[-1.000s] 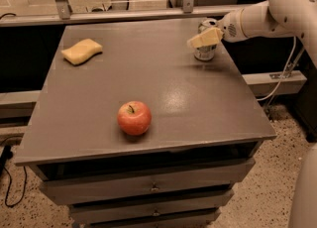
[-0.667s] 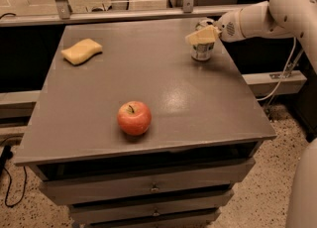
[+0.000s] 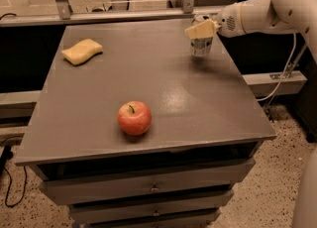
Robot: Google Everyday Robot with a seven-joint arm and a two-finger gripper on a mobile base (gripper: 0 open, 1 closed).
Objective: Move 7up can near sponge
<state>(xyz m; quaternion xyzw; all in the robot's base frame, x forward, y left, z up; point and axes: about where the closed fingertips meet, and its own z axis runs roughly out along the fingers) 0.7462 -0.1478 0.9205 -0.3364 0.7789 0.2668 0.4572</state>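
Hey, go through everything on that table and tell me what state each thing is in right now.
Can: upright, far right corner of the table, middle hidden by the gripper.
Gripper: at the can's middle, reaching in from the right.
Sponge: lying flat, far left, nothing touching it.
Apple: whole, stem up, near the front edge.
Drawers: shut.

light dim, warm | sheen on desk centre | soft shadow under apple | claw brightly lit, far-right corner
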